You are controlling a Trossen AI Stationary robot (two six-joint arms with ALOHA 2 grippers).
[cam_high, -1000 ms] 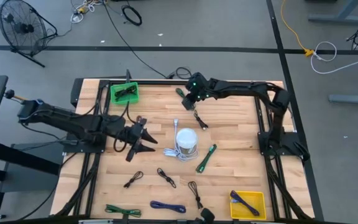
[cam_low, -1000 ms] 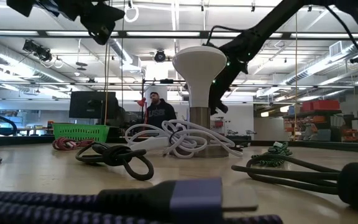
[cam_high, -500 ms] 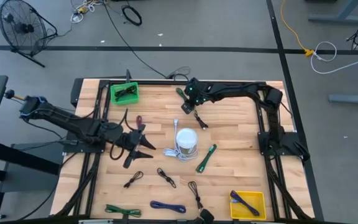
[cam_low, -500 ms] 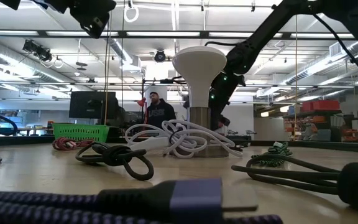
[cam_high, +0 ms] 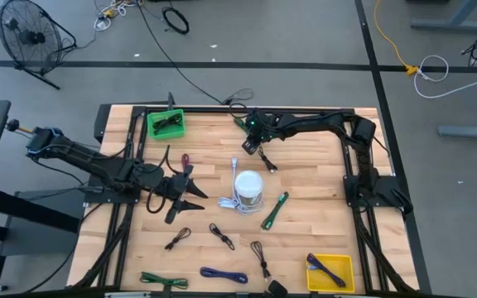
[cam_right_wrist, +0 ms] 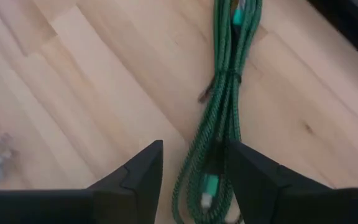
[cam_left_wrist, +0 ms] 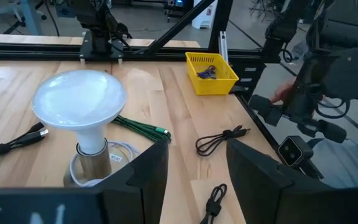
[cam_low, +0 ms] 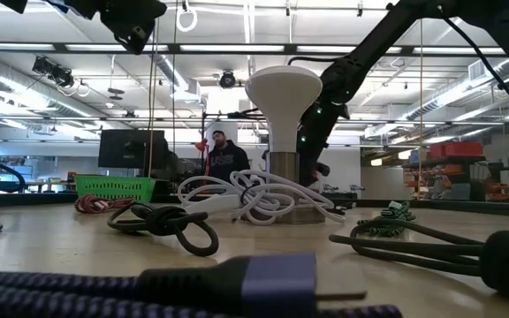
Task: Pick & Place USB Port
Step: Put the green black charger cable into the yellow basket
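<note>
High view: we see the right gripper [cam_high: 248, 146] low over the far middle of the bench [cam_high: 305, 199], at the green cable [cam_high: 240, 124] lying near the far edge; the left gripper [cam_high: 190, 190] waits left of the white lamp [cam_high: 248, 189].
Low view: the lamp [cam_low: 283, 132] and a white cord [cam_low: 254, 196] hide the green cable; we cannot tell the right gripper's height above the bench.
Left wrist view: left jaws released, holding nothing, facing the lamp [cam_left_wrist: 79, 109] and yellow bin [cam_left_wrist: 211, 73].
Right wrist view: right jaws spread, empty, with the braided green cable [cam_right_wrist: 222, 118] running between them.
Handling: we judge it light, limp and bundled; grip across the gathered strands mid-bundle.
Hidden: its connector ends are cut off or blurred.
</note>
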